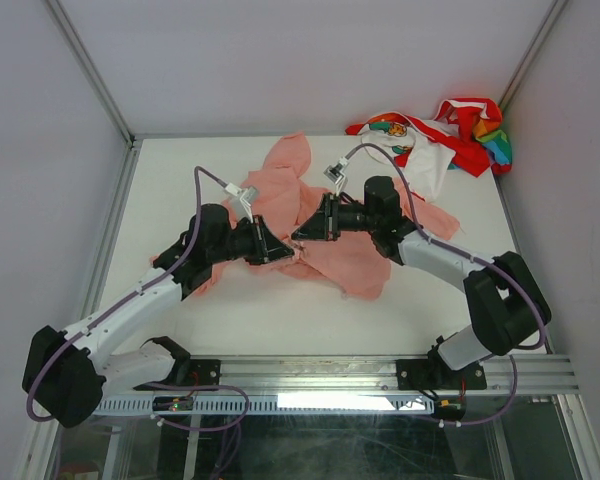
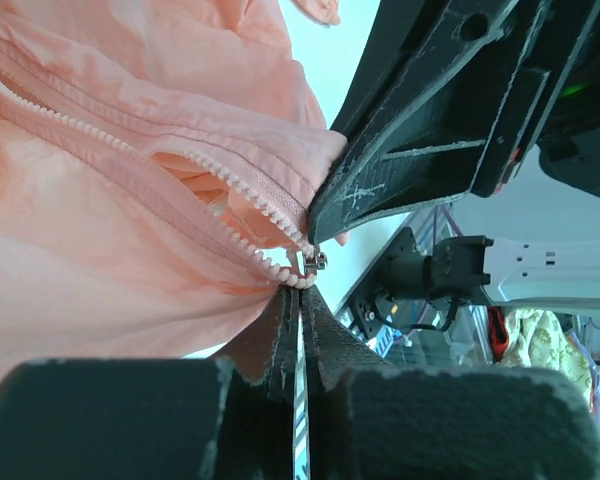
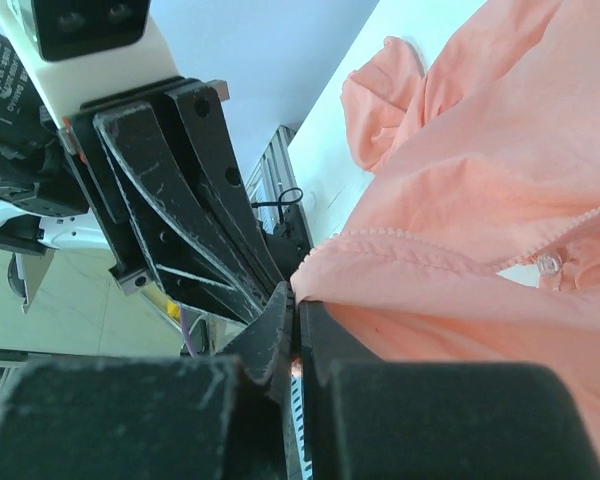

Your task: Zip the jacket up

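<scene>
The salmon-pink jacket (image 1: 352, 258) lies crumpled in the middle of the white table. Both grippers meet near its middle. My left gripper (image 1: 285, 253) is shut, its tips (image 2: 300, 292) pinching the cloth at the lower end of the zipper, just under the small metal slider (image 2: 311, 261). The two rows of zipper teeth (image 2: 170, 165) run apart up and to the left. My right gripper (image 1: 302, 233) is shut on a fold of the jacket's edge (image 3: 325, 285) beside a zipper row, tip to tip with the left gripper's fingers (image 3: 180, 210).
A red, white and rainbow-coloured garment (image 1: 442, 138) lies bunched in the far right corner. Grey walls enclose the table (image 1: 230, 320) on three sides. A metal rail (image 1: 380, 374) with the arm bases runs along the near edge.
</scene>
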